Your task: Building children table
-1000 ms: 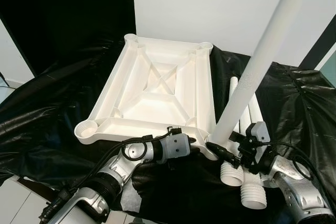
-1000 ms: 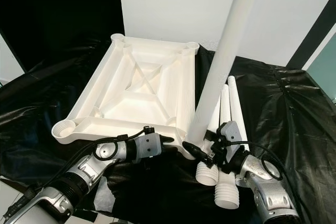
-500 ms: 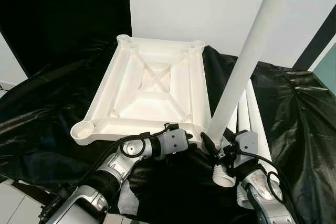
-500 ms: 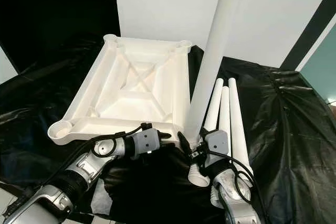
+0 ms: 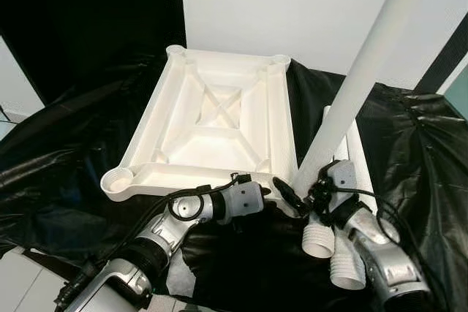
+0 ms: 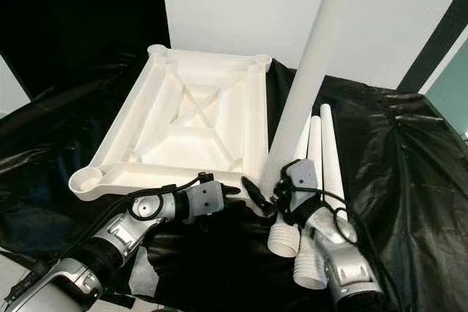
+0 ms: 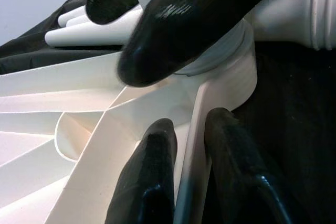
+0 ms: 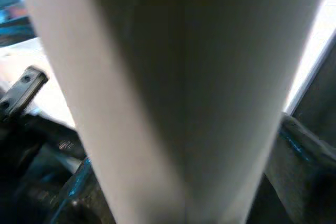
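The white table top [image 5: 212,118] lies upside down on a black sheet. One long white leg [image 5: 358,85] stands upright in the near right corner socket [image 7: 236,77]. My right gripper [image 5: 296,188] is shut on the foot of this leg, just above the socket, and the leg [image 8: 173,77] looms close in the right wrist view. My left gripper [image 5: 268,196] is shut on the table top's near rim [image 7: 191,145] beside that corner, one finger [image 7: 152,182] on each side of the wall.
Three spare white legs [image 5: 358,158] lie side by side on the sheet right of the table top, threaded ends [image 5: 318,239] toward me. Black sheet [image 5: 66,158] covers the work surface all round. A white wall and a dark door stand behind.
My right wrist has swung around the foot of the upright leg, which stays in its socket. The left gripper holds the same spot on the rim. The camera has shifted slightly.
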Tool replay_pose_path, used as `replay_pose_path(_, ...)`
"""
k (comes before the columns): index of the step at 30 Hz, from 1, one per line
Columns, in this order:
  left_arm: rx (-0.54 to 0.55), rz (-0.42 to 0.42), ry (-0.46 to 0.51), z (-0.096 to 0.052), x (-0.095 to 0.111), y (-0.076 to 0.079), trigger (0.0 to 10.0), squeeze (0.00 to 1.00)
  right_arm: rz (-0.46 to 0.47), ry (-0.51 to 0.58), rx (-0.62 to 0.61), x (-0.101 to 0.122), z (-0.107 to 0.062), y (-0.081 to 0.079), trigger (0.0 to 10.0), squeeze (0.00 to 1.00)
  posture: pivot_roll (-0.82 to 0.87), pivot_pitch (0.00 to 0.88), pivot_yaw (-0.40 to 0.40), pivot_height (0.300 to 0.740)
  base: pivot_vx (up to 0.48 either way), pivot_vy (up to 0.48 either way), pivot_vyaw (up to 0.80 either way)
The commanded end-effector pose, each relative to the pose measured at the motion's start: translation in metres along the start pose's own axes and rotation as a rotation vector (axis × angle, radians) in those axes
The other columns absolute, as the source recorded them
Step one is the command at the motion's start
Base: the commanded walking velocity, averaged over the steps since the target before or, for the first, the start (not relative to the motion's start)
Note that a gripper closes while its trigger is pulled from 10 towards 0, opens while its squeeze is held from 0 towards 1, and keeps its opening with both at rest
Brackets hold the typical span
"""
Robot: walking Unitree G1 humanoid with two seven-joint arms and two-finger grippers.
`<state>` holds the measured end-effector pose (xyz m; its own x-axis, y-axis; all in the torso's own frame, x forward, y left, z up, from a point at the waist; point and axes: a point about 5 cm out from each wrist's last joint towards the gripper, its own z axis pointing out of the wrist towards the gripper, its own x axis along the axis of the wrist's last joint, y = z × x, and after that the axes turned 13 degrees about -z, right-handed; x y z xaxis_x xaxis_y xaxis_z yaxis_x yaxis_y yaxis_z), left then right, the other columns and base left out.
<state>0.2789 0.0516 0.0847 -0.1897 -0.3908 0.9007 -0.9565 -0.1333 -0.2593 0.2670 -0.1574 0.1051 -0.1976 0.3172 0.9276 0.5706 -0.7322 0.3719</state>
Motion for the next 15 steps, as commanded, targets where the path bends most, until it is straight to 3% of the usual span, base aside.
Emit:
replay_pose_path(1,-0.185,-0.028,-0.139,-0.001,-0.027,0.027,10.0,0.0,0.009,-0.077,0.016,-0.012,-0.015,0.018,10.0,0.0,0.24,0.0,-0.082,0.74,0.0,0.0,0.0)
replay_pose_path(3,-0.185,-0.028,-0.138,-0.001,-0.027,0.027,10.0,0.0,0.008,-0.081,0.07,-0.012,-0.017,0.019,10.0,0.0,0.24,0.0,-0.085,0.74,0.0,0.0,0.0)
replay_pose_path(4,-0.185,-0.029,-0.137,-0.001,-0.027,0.027,10.0,0.0,0.002,-0.082,0.118,-0.011,-0.019,0.02,8.6,0.0,0.24,0.0,-0.085,0.74,0.0,0.0,0.0)
replay_pose_path(5,-0.185,-0.029,-0.137,-0.001,-0.027,0.027,10.0,0.0,0.002,-0.082,0.118,-0.011,-0.019,0.02,8.6,0.0,0.24,0.0,-0.085,0.74,0.0,0.0,0.0)
replay_pose_path(6,-0.182,-0.03,-0.135,-0.001,-0.027,0.027,10.0,0.0,-0.002,-0.089,0.199,-0.011,-0.024,0.026,0.0,0.0,0.24,0.0,-0.088,0.74,0.0,0.0,0.0)
replay_pose_path(15,-0.18,-0.036,-0.135,-0.002,-0.028,0.028,10.0,0.0,-0.001,-0.104,0.248,-0.013,-0.027,0.037,0.0,0.0,0.25,0.0,-0.087,0.74,0.0,0.0,0.0)
